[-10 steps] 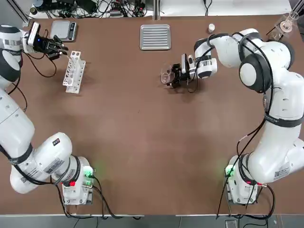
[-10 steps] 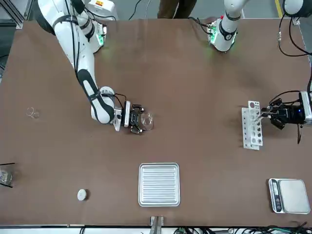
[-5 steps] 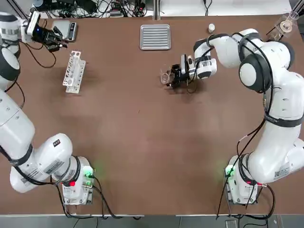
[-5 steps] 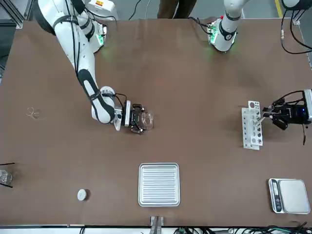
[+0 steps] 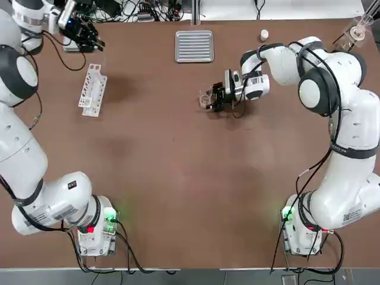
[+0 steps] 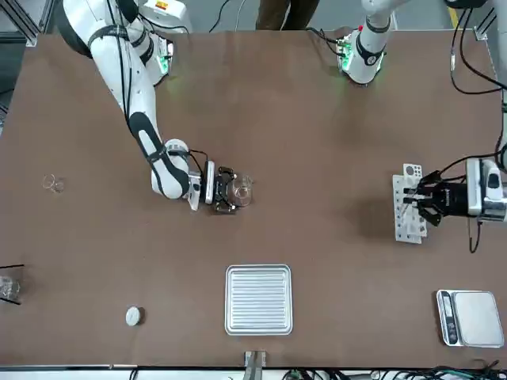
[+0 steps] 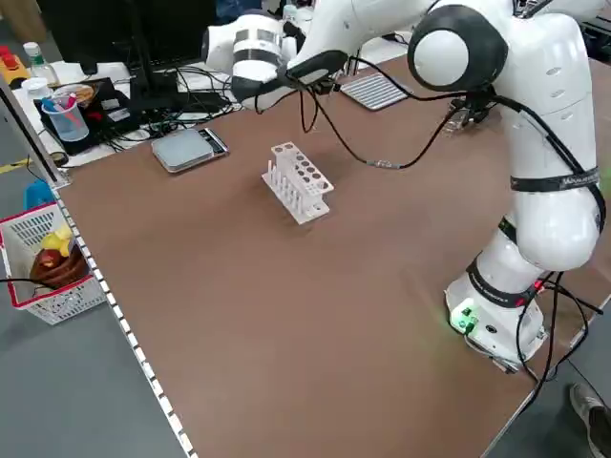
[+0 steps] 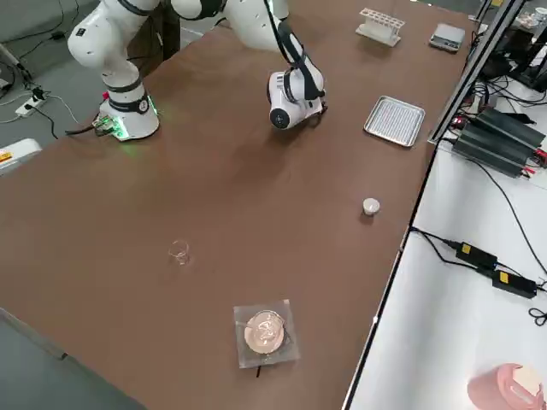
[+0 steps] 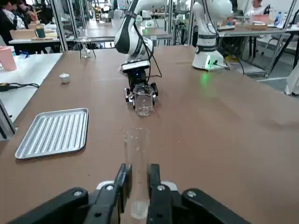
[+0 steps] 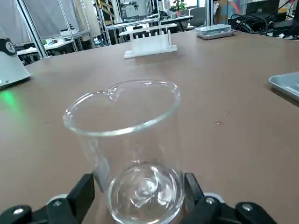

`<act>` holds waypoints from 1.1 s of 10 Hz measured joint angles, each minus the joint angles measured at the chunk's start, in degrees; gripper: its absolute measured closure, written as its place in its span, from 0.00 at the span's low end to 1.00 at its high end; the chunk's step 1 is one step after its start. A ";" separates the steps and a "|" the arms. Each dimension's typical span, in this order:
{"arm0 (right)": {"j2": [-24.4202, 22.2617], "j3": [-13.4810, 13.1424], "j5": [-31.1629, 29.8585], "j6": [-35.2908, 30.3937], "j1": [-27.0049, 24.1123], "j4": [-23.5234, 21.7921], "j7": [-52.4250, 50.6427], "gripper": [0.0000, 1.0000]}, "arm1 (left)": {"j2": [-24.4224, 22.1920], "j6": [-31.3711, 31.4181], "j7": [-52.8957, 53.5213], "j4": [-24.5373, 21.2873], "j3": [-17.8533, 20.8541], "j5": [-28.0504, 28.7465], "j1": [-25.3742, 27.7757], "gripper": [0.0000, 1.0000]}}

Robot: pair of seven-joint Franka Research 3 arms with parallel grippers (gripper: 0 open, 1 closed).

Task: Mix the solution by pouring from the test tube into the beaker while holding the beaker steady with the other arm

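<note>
- While you looked at the far left of the table, the left gripper (image 9: 140,170) had swung from close by the rack out toward the table's far edge, its fingers clamped on the test tube (image 9: 139,198).
- The white rack (image 5: 93,91) stood where it had been, just beside that gripper as you saw it from above; your tube looked free of it, so the carry to the beaker could likely begin.
- Between the arms, you had the metal tray (image 5: 194,46) lying near the far edge.
- Farther right, the right gripper (image 10: 141,181) had closed in, and its fingers now pressed the beaker (image 10: 135,154) from both sides. That probably gave you the steadying hold the pour needed, though you could not tell whether its base touched the table. Your tube was still well apart from it.
</note>
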 joint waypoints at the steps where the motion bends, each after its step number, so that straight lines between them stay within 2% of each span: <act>1: -0.01 0.00 0.00 -0.08 -0.01 0.05 -0.01 0.25 | 0.03 2.21 -0.49 -0.51 -0.16 -0.78 -2.20 0.78; 6: -0.01 -0.01 0.00 -0.12 -0.04 0.06 -0.01 0.25 | -1.80 14.16 -6.85 -2.92 -0.33 -6.65 -12.82 0.78; 11: -0.01 -0.01 0.00 -0.11 -0.06 0.07 -0.01 0.25 | -7.22 25.31 -16.56 -7.36 -0.34 -6.99 -20.61 0.78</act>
